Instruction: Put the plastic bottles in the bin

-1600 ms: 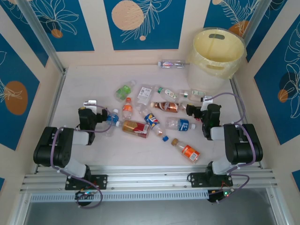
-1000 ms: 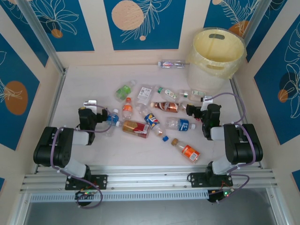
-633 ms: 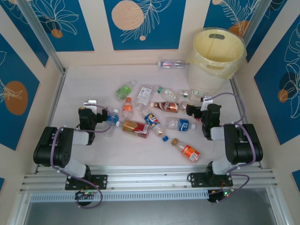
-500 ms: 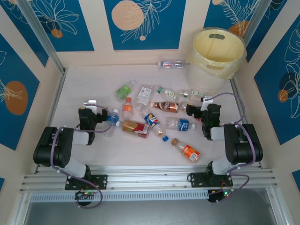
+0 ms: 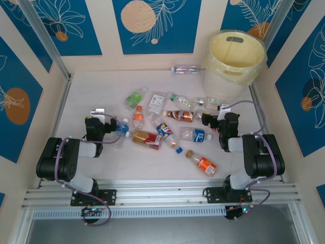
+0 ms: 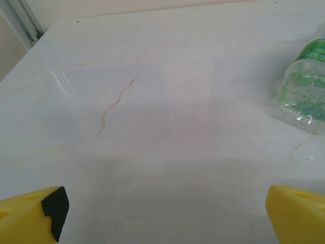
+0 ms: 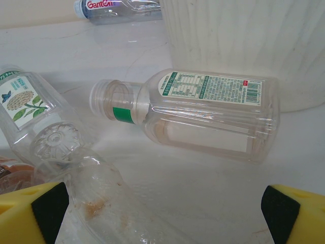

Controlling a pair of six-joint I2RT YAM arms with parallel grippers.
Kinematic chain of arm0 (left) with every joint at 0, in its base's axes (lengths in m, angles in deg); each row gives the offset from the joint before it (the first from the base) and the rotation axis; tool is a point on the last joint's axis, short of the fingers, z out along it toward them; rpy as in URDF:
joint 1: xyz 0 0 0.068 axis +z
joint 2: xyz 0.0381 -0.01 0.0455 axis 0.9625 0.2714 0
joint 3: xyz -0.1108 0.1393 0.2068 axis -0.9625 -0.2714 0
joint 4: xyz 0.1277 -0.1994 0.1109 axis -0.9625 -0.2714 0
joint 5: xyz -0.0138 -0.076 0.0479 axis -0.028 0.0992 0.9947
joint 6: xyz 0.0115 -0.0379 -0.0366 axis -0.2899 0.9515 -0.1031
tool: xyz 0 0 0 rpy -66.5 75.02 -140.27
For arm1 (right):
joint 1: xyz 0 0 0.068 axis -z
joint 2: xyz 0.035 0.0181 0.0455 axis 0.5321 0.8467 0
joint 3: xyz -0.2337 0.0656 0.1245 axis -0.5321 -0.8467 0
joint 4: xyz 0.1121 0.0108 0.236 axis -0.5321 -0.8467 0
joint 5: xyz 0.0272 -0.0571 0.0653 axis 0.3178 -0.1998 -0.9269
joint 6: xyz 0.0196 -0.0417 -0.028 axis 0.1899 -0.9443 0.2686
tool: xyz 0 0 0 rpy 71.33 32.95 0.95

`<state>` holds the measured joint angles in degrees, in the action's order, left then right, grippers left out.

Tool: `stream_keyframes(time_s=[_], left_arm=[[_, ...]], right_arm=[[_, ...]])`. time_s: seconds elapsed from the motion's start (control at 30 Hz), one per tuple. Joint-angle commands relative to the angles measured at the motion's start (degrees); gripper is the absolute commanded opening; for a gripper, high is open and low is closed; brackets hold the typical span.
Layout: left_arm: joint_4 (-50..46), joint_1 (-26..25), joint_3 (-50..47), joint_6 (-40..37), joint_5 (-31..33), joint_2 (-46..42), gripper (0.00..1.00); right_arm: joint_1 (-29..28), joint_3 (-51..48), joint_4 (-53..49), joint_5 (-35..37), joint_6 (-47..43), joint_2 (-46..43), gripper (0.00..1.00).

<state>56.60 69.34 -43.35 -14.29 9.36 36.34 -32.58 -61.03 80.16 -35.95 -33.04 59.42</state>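
Observation:
Several plastic bottles (image 5: 165, 130) lie scattered on the table's middle. The pale yellow bin (image 5: 234, 58) stands at the back right. My left gripper (image 5: 99, 116) is open and low at the left of the pile; beyond its yellow fingertips (image 6: 30, 213) is bare table, with a green bottle (image 6: 304, 91) ahead on the right. My right gripper (image 5: 216, 116) is open in front of the bin. Ahead of it in the right wrist view (image 7: 162, 213) lies a capless clear bottle (image 7: 203, 114) with a green neck ring, against the bin's wall (image 7: 244, 40). Neither gripper holds anything.
One bottle (image 5: 185, 69) lies alone by the back wall. An orange-labelled bottle (image 5: 202, 162) rests near the right arm's base. A clear bottle with brown residue (image 7: 86, 188) lies close to my right gripper's left finger. Walls close in the table's sides.

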Motion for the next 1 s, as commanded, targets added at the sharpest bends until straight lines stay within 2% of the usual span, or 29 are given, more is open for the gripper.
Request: stream_keyframes(time_s=[0.0, 0.2, 0.3, 0.4, 0.47, 0.57, 0.67, 0.8, 0.87, 0.97], left_arm=[[-3.4, -0.28, 1.63, -1.05, -0.72, -2.98, 1.0], [-14.6, -0.28, 1.42, 2.62, 6.43, -16.39, 1.0], [-23.03, -0.26, 3.34, 7.76, 10.54, -22.63, 1.0], [-32.06, -0.26, 6.11, 12.36, 8.63, -26.32, 1.0], [-39.12, -0.28, 8.46, 17.0, 7.74, -27.3, 1.0], [-49.82, -0.23, 12.09, 23.39, 6.94, -27.18, 1.0], [-55.2, -0.28, 14.06, 27.53, 4.53, -26.15, 1.0], [-56.43, -0.28, 15.29, 28.28, 0.4, -24.85, 1.0], [-57.05, -0.26, 16.16, 28.57, -0.58, -24.45, 1.0], [-58.8, -0.28, 17.51, 29.57, -0.31, -24.53, 1.0]], right_arm=[[-0.19, 1.18, -1.19, 0.49, -0.09, -1.42, 1.0], [-0.19, 3.44, -14.68, -0.11, 0.99, -12.02, 1.0], [-0.23, 5.42, -22.57, 0.49, 4.56, -17.17, 1.0], [-0.23, 6.82, -30.3, 3.43, 10.72, -21.51, 1.0], [-0.28, 9.17, -39.03, 6.03, 16.97, -23.43, 1.0], [-0.28, 12.63, -51.17, 8.77, 23.47, -24.44, 0.99], [0.45, 15.58, -62.18, 12.48, 33.01, -23.81, 0.99], [1.04, 18.57, -70.57, 4.97, 39.02, -23.1, 1.0], [0.67, 19.46, -72.62, -1.33, 38.18, -24.15, 1.0], [-1.69, 21.33, -79.89, -2.76, 36.01, -26.97, 0.99]])
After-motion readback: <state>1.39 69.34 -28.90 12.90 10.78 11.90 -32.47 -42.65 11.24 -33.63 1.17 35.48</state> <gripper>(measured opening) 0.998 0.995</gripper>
